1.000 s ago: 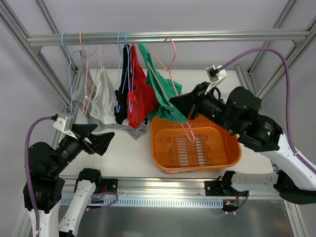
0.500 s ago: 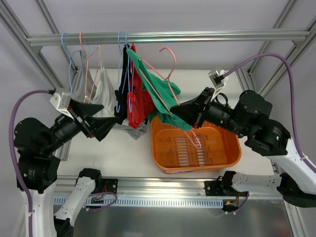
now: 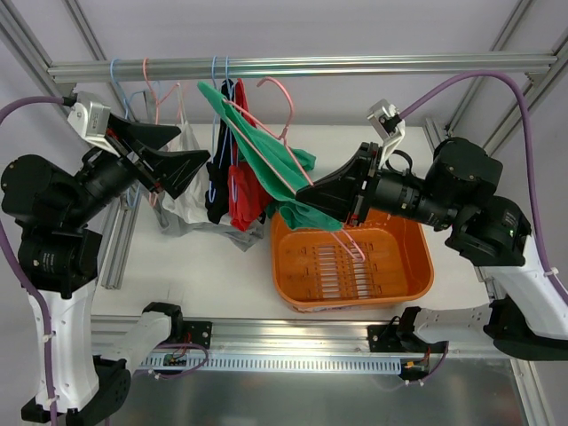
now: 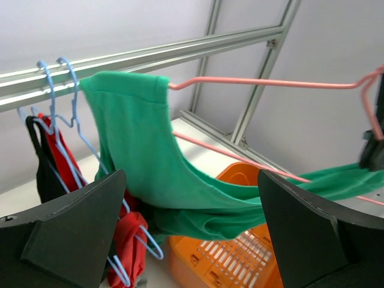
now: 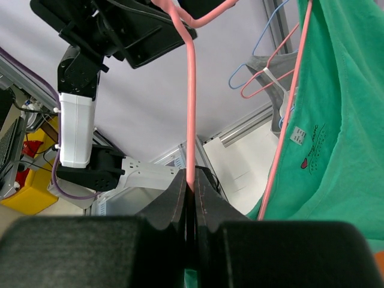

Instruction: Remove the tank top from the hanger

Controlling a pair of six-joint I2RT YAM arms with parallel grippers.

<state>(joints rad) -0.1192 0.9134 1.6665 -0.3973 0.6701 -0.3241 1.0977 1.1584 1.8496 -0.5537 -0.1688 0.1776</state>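
Note:
The teal-green tank top (image 3: 266,155) is draped on the salmon-pink hanger (image 3: 289,105), which is tilted and held below the rail, its hook off the bar. My right gripper (image 3: 306,191) is shut on the hanger's wire (image 5: 191,90), pinched between the jaws (image 5: 192,180); the tank top (image 5: 342,120) hangs to the left. My left gripper (image 3: 191,151) is open and empty, raised beside the top's left strap. In the left wrist view the tank top (image 4: 144,156) and hanger (image 4: 264,82) lie ahead between the spread fingers (image 4: 192,240).
An aluminium rail (image 3: 355,66) carries light blue hangers (image 3: 217,80) with a red top (image 3: 244,191), a black garment (image 3: 217,182) and a pale grey-white top (image 3: 182,177). An orange basket (image 3: 355,266) sits on the table under the tank top. Frame posts stand at both sides.
My left arm has risen and moved toward the rail, up to the tank top's left side. My right gripper has carried the hanger and top left and upward, tilting them more.

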